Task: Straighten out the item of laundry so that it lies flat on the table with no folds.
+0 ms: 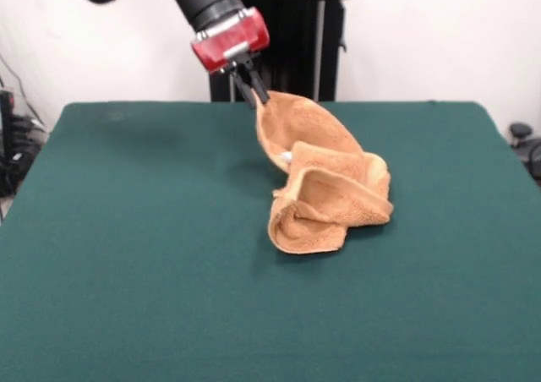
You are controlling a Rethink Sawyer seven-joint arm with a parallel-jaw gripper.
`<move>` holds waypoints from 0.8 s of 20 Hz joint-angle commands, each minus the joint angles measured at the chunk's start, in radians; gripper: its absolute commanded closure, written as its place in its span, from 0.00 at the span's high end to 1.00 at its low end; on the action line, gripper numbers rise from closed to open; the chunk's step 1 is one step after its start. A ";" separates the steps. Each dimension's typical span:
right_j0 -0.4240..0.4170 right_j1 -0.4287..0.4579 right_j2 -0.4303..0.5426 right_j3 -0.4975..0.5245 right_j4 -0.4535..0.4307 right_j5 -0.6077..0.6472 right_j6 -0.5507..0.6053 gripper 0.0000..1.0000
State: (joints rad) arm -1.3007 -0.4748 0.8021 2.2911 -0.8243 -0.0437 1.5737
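The orange-tan towel (pixel 325 183) lies crumpled and folded over itself right of the middle of the dark green table (pixel 127 255). One corner of it is lifted up and to the left, off the cloth. My gripper (pixel 254 92) comes down from the upper left on the red and black arm and is shut on that raised corner, above the table's far part. The rest of the towel hangs from the corner and bunches in thick folds on the table. A small white label shows at its left edge.
The black robot pedestal (pixel 296 44) stands behind the table's far edge. A white wall is behind it. Dark objects sit off the table at the left edge (pixel 13 145) and right edge (pixel 524 141).
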 commanded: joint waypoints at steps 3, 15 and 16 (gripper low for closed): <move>-0.004 -0.239 0.207 0.160 0.215 0.058 0.163 0.00; -0.091 -0.409 0.466 0.322 0.487 -0.003 0.206 0.00; -0.102 -0.419 0.505 0.335 0.514 -0.010 0.220 0.00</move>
State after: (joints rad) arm -1.4115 -0.8314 1.1045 2.5246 -0.4348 -0.0435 1.5737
